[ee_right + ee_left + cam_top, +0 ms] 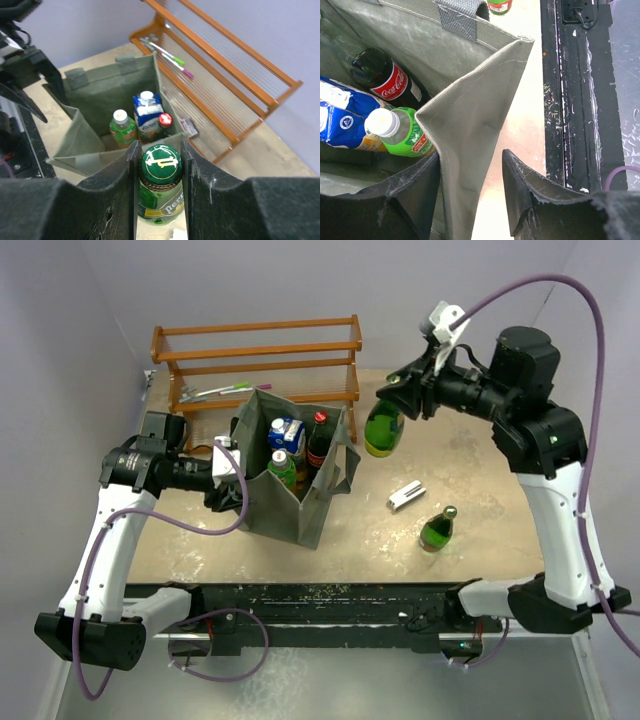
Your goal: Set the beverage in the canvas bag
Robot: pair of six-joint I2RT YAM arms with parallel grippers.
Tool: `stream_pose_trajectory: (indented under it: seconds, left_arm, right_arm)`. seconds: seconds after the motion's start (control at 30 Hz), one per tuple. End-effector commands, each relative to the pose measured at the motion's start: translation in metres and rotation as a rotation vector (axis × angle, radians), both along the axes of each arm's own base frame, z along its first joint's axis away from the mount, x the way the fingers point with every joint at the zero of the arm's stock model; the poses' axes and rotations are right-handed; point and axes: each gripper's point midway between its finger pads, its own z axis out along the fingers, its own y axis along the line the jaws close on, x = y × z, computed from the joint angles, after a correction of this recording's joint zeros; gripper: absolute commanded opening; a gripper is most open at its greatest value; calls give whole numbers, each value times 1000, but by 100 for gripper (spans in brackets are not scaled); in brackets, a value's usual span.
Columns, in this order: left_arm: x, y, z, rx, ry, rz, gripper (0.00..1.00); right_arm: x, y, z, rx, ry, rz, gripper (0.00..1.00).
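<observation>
**Asker:** Where's the beverage?

**Me:** The round green glass bottle [383, 430] hangs in the air just right of the boxy grey-green canvas bag [275, 508], above the worktop [480, 490]. My right claw [160, 150] is pinching its neck, green cap up.

**Asker:** And your other claw?

**Me:** The left claw [471, 170] is spread and straddles the bag's wall, with one finger inside and one outside.

**Asker:** So how do you do this well?

**Me:** I'd carry the bottle over the rim, high enough to clear the floppy edge. Then I'd aim for the free room beside the dark cola bottle [318, 440], the blue-and-white carton [287, 432] and the white-capped green-labelled bottle [283, 468]. I'd lower it upright and release only once it rests on the bottom.
</observation>
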Motion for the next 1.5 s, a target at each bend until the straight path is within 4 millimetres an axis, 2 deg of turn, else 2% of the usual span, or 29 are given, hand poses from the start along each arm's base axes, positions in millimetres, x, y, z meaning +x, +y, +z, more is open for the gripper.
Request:
stream_pose_trajectory:
  seconds: [0.0, 0.23, 0.33, 0.47, 0.6, 0.7, 0.77, 0.9, 1.0, 1.1, 1.27, 1.47]
  left_arm:
    - [2, -6, 13, -44, -33, -30, 57]
    - [11, -10, 16, -64, -62, -51, 65]
    - [18, -12, 23, -79, -101, -57, 72]
    - [26, -17, 32, -116, -145, -77, 73]
    - [19, -24, 36, -169, -120, -123, 66]
    - [12, -27, 31, -180, -94, -152, 57]
    - [8, -27, 26, -179, -73, -166, 47]
    - [-9, -27, 20, -188, -34, -201, 32]
    - [-23, -25, 13, -169, -33, -234, 23]
    - [-28, -18, -2, -103, -23, -237, 14]
    - [-28, -12, -17, -41, -12, -246, 11]
    - [-23, -11, -28, -17, -2, -253, 11]
  right_arm:
    - [-21, 27, 73, 110, -222, 112, 0]
    - [-32, 76, 88, 114, -231, 236, 0]
    - [-34, 97, 91, 121, -233, 282, 0]
    - [-30, 127, 78, 105, -202, 337, 0]
    - [-20, 147, 56, 70, -154, 362, 0]
    - [-15, 152, 39, 41, -129, 364, 0]
    - [-12, 155, 26, 23, -112, 368, 0]
    - [-15, 158, 1, -26, -88, 406, 0]
    - [-18, 156, -12, -55, -86, 430, 0]
    - [-21, 153, -20, -74, -98, 439, 0]
    - [-21, 151, -45, -128, -84, 450, 0]
    - [-16, 151, -84, -204, -37, 452, 0]
